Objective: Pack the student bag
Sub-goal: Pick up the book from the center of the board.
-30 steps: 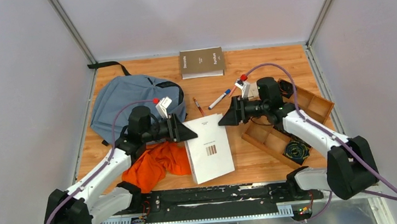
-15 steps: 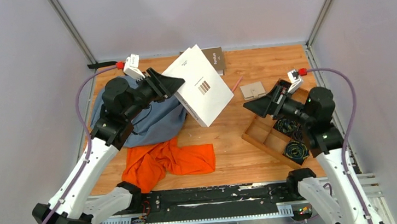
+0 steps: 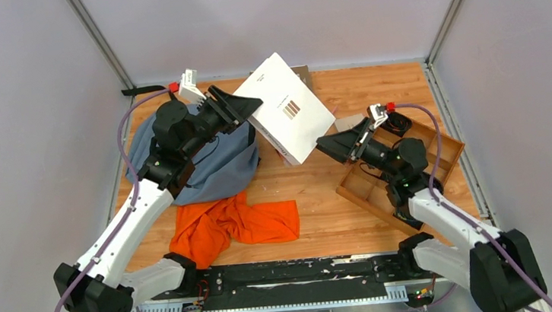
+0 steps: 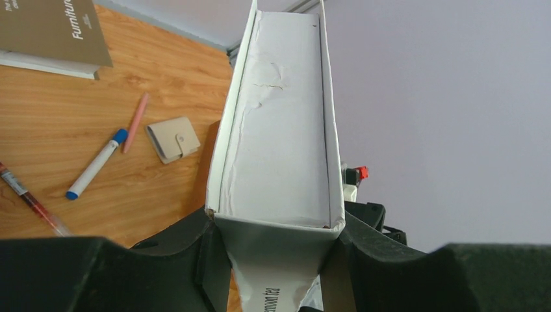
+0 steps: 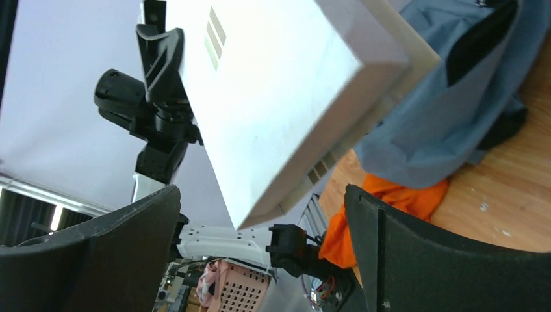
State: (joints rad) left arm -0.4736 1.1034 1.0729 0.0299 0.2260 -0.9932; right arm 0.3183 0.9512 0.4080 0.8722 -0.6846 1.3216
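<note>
The left hand is pinching the thick white book by one edge and holding it tilted in the air over the far middle of the wooden desk. The left wrist view shows both fingers pressed against the covers right at that edge, so it is a small grip on a bulky thing. That is the main danger as we judge it: the book could pivot or slide out and drop among the blue-capped marker, the pink pen and the beige wallet on the desk nearby. The right hand is spread wide just beside the book's lower corner, gripping nothing, and we cannot tell whether it touches. A bump from it could twist the book loose.

Now the large soft grey-blue fabric student bag. It lies slumped at the far left of the desk, under the left arm, with its near edge touching the crumpled orange cloth. Soft fabric sags, so we expect the book's corner could snag on it. We cannot make out an opening, nor anything inside. On the right, the compartmented wooden tray sits partly under the right arm. A dark coil shows in its far compartment, and the rest is partly hidden.
</note>
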